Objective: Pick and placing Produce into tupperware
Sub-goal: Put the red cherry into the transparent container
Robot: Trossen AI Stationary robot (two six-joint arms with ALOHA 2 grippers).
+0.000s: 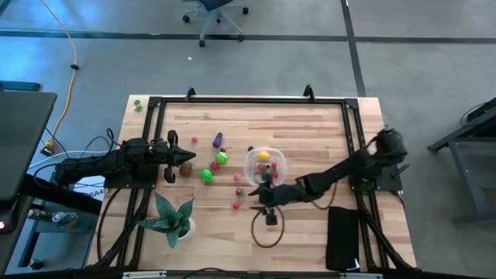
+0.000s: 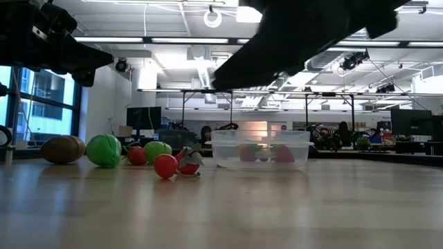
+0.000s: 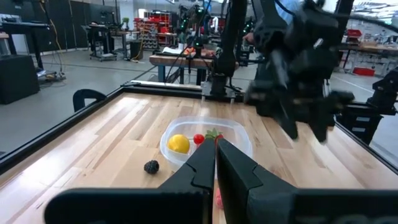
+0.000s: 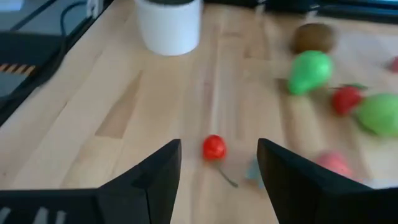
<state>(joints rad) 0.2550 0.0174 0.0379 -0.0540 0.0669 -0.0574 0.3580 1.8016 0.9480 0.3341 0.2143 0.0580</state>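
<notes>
The clear tupperware (image 1: 265, 164) stands right of the table's middle, with a yellow piece (image 3: 179, 144) and a red piece (image 3: 199, 139) inside. Tiny produce lies scattered to its left: green pieces (image 1: 206, 176), a purple one (image 1: 218, 140), a brown one (image 1: 186, 168) and red ones (image 1: 236, 205). My right gripper (image 4: 217, 165) is open just near of the container, its fingers either side of a small red ball (image 4: 214, 147) that lies on the table farther ahead. My left gripper (image 3: 214, 168) is shut and hovers at the table's left, beside the brown piece, pointing toward the container (image 3: 205, 140).
A spiky potted plant (image 1: 172, 218) in a white pot (image 4: 169, 25) stands at the near left. A black pad (image 1: 343, 236) lies at the near right, and a black cable loop (image 1: 267, 229) lies below the right gripper. A dark berry (image 3: 151, 166) lies beside the container. Black frame rails border the table.
</notes>
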